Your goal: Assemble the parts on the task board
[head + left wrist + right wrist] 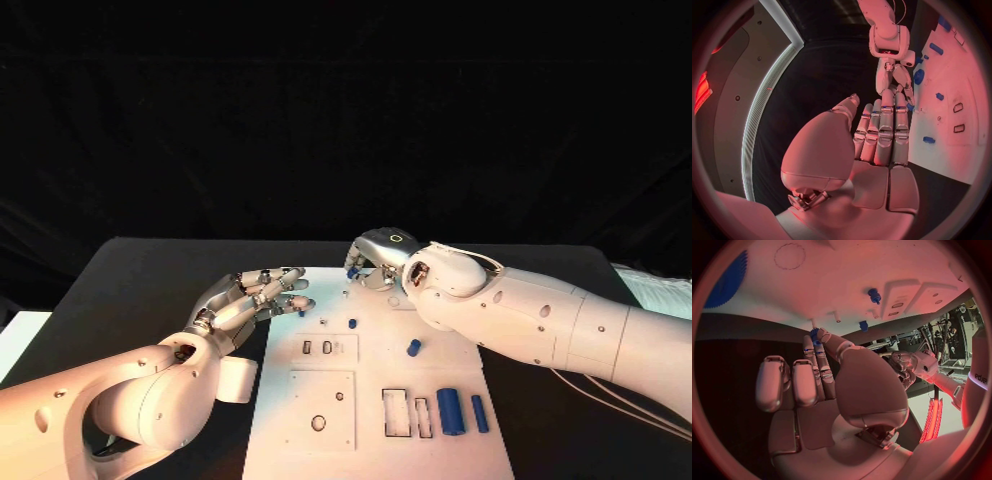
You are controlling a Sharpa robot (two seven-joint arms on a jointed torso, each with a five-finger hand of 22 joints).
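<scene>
I see several blue parts (451,410) loose on the task board (368,440); right hand (378,258) pinches one, left hand (257,297) holds nothing, fingers apart.

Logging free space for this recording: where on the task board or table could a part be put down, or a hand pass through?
Bare table lies beyond the left hand, and more beside the right arm. On the task board, the near edge below the slots is bare. The far end is crowded: the right hand pinches a blue part there, with the left hand's fingers close by.
</scene>
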